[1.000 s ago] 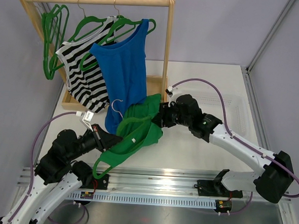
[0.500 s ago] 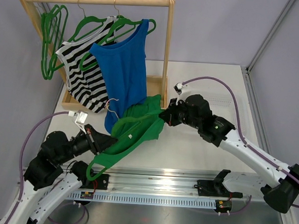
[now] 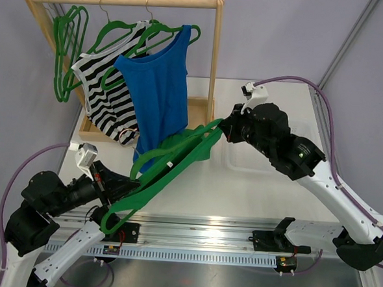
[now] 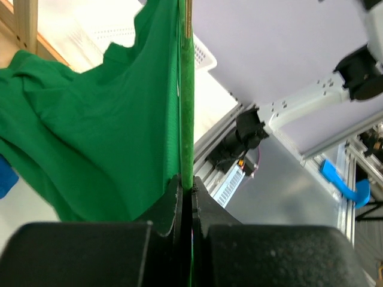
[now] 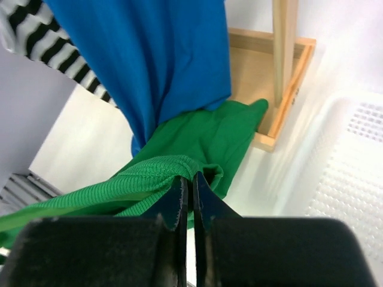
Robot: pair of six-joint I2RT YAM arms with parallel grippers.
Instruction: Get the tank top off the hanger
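Observation:
The green tank top (image 3: 186, 153) is stretched taut in a long band between my two grippers, above the table. My right gripper (image 3: 224, 127) is shut on its ribbed hem, seen in the right wrist view (image 5: 192, 176) with the fabric (image 5: 197, 140) bunched at the fingertips. My left gripper (image 3: 125, 186) is shut on a straight green bar that looks like the green hanger's arm (image 4: 187, 119), with the tank top (image 4: 108, 119) draped beside it. In the left wrist view the jaws (image 4: 191, 188) are closed tight on that bar. The hanger's metal hook (image 3: 129, 136) shows near the striped top. The hanger's rounded end shows below my left gripper.
A wooden clothes rack (image 3: 215, 60) stands at the back left, with a blue tank top (image 3: 157, 89), a striped top (image 3: 109, 99) and empty green hangers (image 3: 67, 45) on it. Its base tray (image 5: 287, 84) is near my right gripper. A white perforated tray (image 5: 353, 173) lies to the right.
My right gripper has risen and moved back right, and my left gripper has risen and moved left. The tank top has gone from slack and bunched to a taut band.

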